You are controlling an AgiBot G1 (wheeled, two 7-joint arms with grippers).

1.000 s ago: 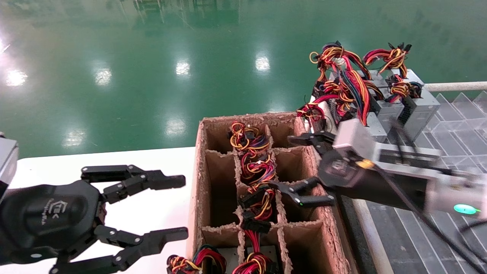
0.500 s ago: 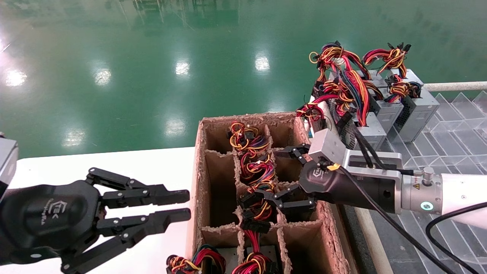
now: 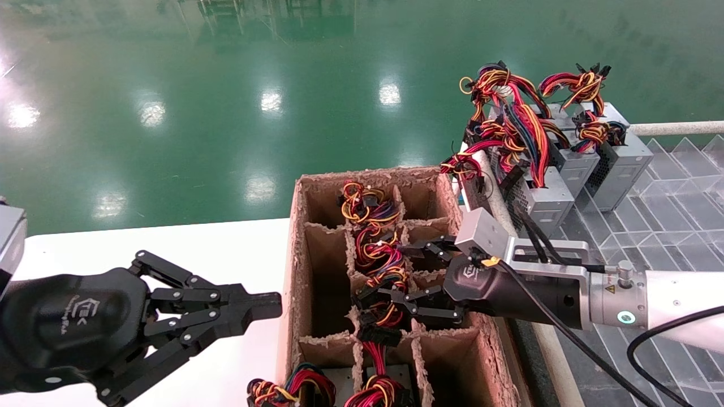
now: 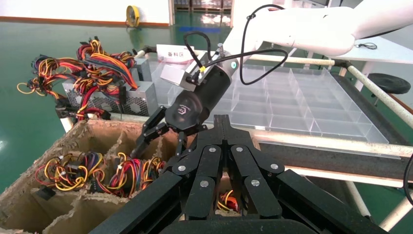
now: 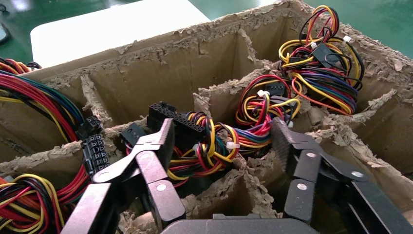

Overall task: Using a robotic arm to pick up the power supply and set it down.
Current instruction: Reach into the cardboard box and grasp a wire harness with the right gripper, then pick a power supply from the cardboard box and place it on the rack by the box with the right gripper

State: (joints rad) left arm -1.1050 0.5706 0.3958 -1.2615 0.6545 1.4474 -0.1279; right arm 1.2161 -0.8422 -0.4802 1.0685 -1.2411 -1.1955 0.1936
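Since a moment ago my right hand (image 3: 416, 274) has dropped into the cardboard box (image 3: 294, 265), fingers spread wide around the wire bundle (image 5: 214, 146) of the power supply (image 3: 382, 265) in the middle column. My left hand (image 3: 249, 308) has pinched nearly shut over the white worktop (image 3: 186, 240). Gripping wires alone could let the unit slip or snag dividers. Beyond, a white card (image 4: 174, 51) bears print I can't read.
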